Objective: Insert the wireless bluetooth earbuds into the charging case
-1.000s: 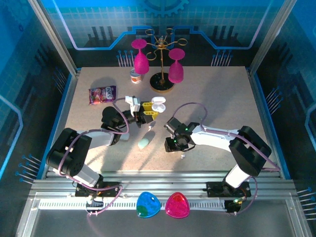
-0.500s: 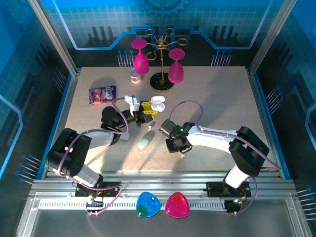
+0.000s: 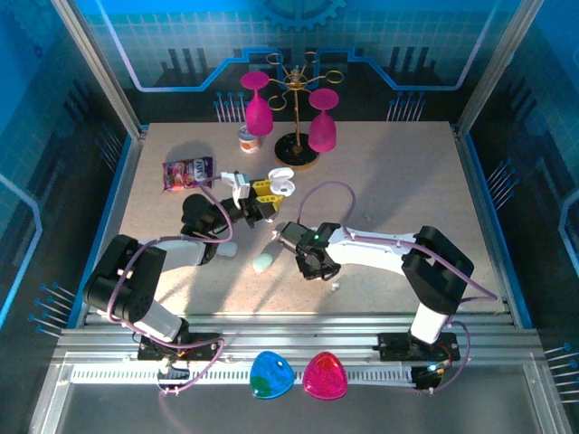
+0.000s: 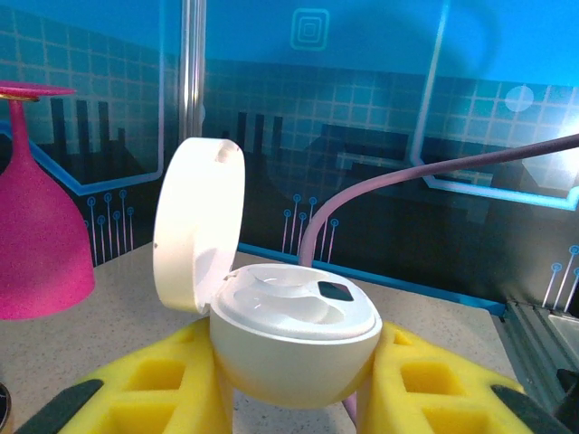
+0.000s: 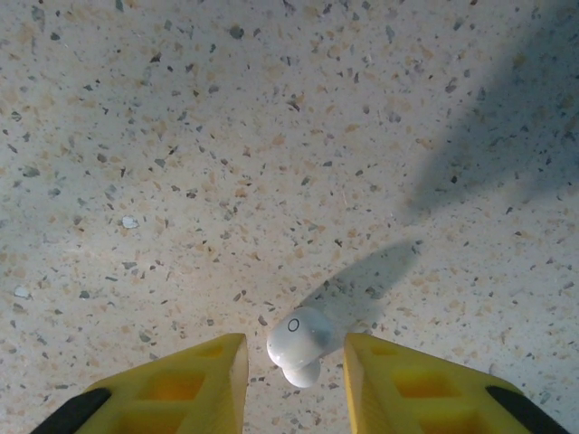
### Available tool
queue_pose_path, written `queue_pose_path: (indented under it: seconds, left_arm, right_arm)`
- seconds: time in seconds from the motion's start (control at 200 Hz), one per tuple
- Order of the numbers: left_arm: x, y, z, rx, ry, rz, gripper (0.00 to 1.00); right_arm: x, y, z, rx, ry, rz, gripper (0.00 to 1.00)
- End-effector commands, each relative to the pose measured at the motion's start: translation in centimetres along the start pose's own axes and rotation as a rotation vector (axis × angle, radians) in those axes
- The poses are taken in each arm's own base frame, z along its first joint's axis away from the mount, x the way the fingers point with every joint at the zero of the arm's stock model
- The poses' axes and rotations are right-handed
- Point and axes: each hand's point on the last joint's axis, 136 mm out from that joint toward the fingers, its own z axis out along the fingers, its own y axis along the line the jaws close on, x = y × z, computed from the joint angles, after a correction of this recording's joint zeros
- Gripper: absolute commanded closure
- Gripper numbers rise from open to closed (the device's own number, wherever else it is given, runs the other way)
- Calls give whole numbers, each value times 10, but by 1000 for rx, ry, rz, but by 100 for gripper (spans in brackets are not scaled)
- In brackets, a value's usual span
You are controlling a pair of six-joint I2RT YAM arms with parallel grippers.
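Pointing down, right tool [image 5: 294, 338] bracketing earbud [image 5: 301, 344]

A speckled beige desk [image 3: 398, 163] fills the middle of the top view, edged along its left side by a blue strip [image 3: 113, 212]. Behind it stands a back wall [image 3: 181, 36] of glossy blue panels printed with a pale grid and circuit lines, with a gear motif [image 3: 303, 9] at top centre. Similar darker blue panels form the left wall [image 3: 36, 136] and right wall [image 3: 543, 108]. Slanting metal posts [image 3: 98, 68] frame the corners. A ribbed aluminium rail [image 3: 507, 348] runs across the bottom. Bright light pools on the desk's lower centre, and soft shadows fall to the upper left.
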Motion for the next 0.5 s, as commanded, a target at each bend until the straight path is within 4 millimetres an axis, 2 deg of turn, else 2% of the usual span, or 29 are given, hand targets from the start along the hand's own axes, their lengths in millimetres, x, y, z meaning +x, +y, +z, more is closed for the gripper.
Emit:
queue_pose_path:
  seconds: [0.0,0.495]
  left_arm:
    - [-12,-1,-6,-15,-30,64,77]
    - [-13,-2,-7,-13,-27,69,77]
  right_arm:
    - [6,-1,2,49,27,-22,66]
    - [8,4,14,53,56,-53,68]
